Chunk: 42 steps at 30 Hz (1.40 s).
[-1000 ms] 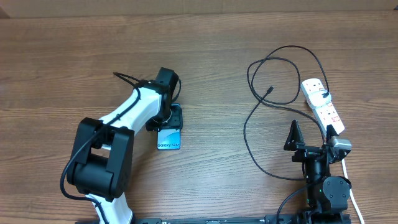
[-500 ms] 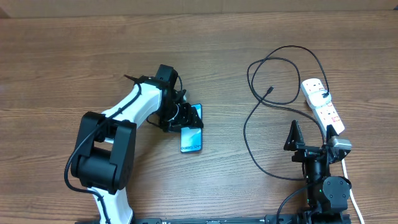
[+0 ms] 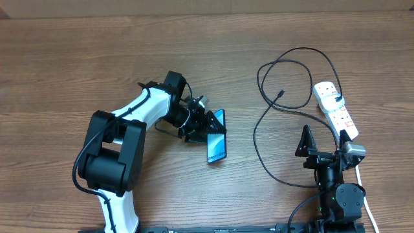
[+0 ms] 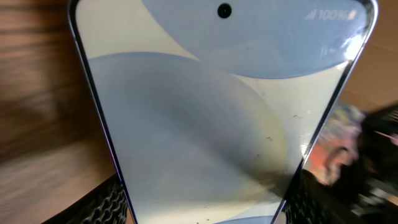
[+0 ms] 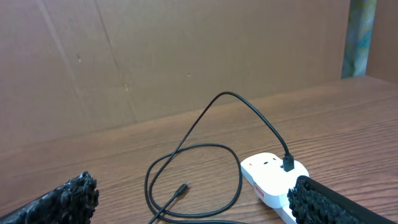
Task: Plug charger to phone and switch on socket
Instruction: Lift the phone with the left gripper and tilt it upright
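Note:
My left gripper (image 3: pixel 207 127) is shut on the phone (image 3: pixel 217 145), whose blue-white screen faces up just left of the table's middle. The phone fills the left wrist view (image 4: pixel 211 106), with my finger pads at its lower edges. The charger's black cable (image 3: pixel 255 133) loops on the table to the right, and its connector tip (image 3: pixel 281 94) lies loose. Its plug (image 3: pixel 337 97) sits in the white socket strip (image 3: pixel 336 111) at the right. My right gripper (image 3: pixel 323 144) is open and empty, in front of the strip. The right wrist view shows the tip (image 5: pixel 181 188) and the strip (image 5: pixel 270 171).
A brown cardboard wall (image 5: pixel 186 56) stands behind the wooden table (image 3: pixel 77 77). The strip's white cord (image 3: pixel 367 204) runs off past the right arm's base.
My left gripper has carried the phone to the right, toward the cable, and turned it. The right arm, cable and strip have not moved.

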{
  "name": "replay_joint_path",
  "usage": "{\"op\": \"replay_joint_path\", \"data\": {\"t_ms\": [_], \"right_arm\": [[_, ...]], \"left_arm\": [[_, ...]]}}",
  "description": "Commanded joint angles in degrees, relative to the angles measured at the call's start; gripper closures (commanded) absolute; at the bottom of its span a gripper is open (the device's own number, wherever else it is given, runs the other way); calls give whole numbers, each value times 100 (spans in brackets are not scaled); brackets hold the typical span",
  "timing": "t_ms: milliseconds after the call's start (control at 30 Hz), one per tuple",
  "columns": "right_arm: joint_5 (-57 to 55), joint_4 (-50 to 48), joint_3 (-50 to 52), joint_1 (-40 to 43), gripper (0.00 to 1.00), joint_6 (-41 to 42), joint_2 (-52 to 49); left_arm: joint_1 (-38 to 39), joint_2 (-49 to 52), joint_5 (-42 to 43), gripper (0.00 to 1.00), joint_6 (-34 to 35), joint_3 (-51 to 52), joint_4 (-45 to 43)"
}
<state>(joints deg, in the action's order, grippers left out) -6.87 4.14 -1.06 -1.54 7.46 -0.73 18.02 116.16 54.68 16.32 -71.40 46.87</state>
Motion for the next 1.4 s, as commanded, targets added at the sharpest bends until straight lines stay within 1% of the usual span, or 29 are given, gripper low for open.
{"op": "replay_joint_path", "data": {"t_ms": [0,267,333,433,767,900,1067,1167,1367], "right_arm": [[-59,-26,61,17,0,-26,46],[-59,-26,61,17,0,-26,46],[-59,-26,61,17,0,-28,46],[-59,-26,61,17,0,-28,46],[-59,-24,61,17,0,-26,44],[-59,-26,61,17,0,-26,46],[-59,-26,61,17,0,-28,44],[-59,-26,61,17,0,-28,46],[26,-166,61,15,0,20,46]], "left_arm": [[57,39,1215,44,-114,39,-72],[57,39,2542,49,-39,39,-334],[59,39,2800,53,85,39,-387],[59,39,2973,55,87,39,-382],[48,39,3093,53,612,39,-411],[46,39,3095,54,1019,39,-411],[44,39,3093,51,1482,39,-463],[42,39,3093,50,1882,39,-651],[35,39,3110,50,2612,39,-1318]]}}
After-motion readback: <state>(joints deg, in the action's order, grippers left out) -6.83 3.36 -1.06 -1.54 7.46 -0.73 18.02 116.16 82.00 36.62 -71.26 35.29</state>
